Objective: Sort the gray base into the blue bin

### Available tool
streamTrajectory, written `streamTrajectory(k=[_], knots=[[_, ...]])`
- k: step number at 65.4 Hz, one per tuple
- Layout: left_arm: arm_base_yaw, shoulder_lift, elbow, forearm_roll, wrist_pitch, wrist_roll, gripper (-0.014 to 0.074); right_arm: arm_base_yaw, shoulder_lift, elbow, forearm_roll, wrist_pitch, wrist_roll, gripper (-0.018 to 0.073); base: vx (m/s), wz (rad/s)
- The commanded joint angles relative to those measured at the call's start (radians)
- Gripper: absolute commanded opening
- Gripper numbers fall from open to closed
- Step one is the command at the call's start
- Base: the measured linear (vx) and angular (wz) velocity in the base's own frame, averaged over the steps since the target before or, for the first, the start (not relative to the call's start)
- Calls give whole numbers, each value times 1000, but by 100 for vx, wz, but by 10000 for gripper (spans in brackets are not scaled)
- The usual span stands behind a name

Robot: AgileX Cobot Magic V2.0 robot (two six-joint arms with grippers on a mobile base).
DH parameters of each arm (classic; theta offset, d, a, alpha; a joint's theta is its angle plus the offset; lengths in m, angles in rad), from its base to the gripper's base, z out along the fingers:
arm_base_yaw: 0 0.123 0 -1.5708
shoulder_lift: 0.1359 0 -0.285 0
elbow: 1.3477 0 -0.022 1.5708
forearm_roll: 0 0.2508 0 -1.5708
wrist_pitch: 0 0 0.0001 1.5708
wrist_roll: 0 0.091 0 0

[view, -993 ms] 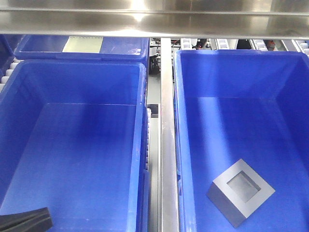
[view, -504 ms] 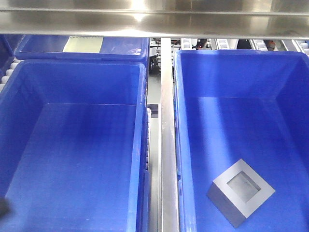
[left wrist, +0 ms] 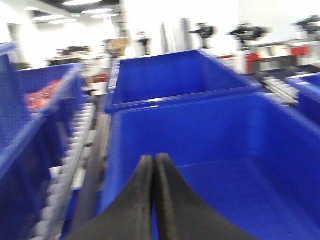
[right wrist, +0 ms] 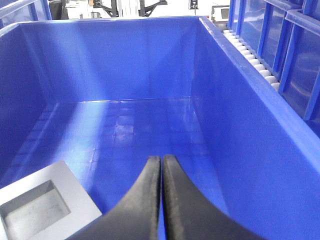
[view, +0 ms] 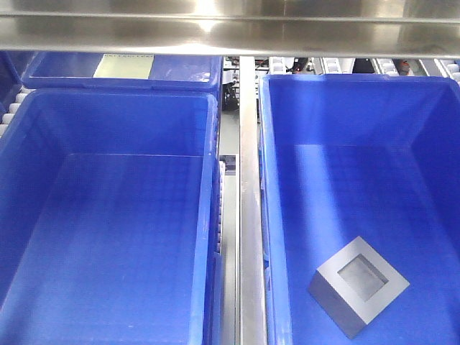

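The gray base [view: 359,286] lies on the floor of the right blue bin [view: 309,180], near its front, recess facing up. It shows again at the lower left of the right wrist view as the gray base [right wrist: 42,205]. My right gripper [right wrist: 161,159] is shut and empty, above the bin floor just right of the base, apart from it. My left gripper [left wrist: 153,159] is shut and empty, over the near end of a blue bin [left wrist: 210,130]; this view is blurred. Neither gripper shows in the front view.
An empty blue bin [view: 43,144] sits at left, another [view: 180,72] behind it holds a pale sheet [view: 123,65]. A steel rail [view: 248,180] runs between the bins, a steel beam [view: 230,29] crosses the top. Roller tracks [right wrist: 250,55] flank the bins.
The black tip of the left gripper at the lower left of the front view has withdrawn out of frame. The gray base has not moved.
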Motion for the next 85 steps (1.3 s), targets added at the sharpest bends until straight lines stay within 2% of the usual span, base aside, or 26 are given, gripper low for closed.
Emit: streamTrajectory(k=[1, 7, 22, 85], knots=[[50, -10, 35, 1, -142, -6, -8, 0, -2, 6, -6, -39, -6, -5, 0, 0], [72, -10, 97, 1, -173, -6, -8, 0, -2, 6, -6, -39, -6, -5, 0, 0], [72, -11, 258, -3, -271, -6, -8, 0, -2, 6, -6, -39, -6, -5, 0, 0], [72, -9, 257, -3, -239, -6, -8, 0, -2, 6, -6, -39, -6, -5, 0, 0]])
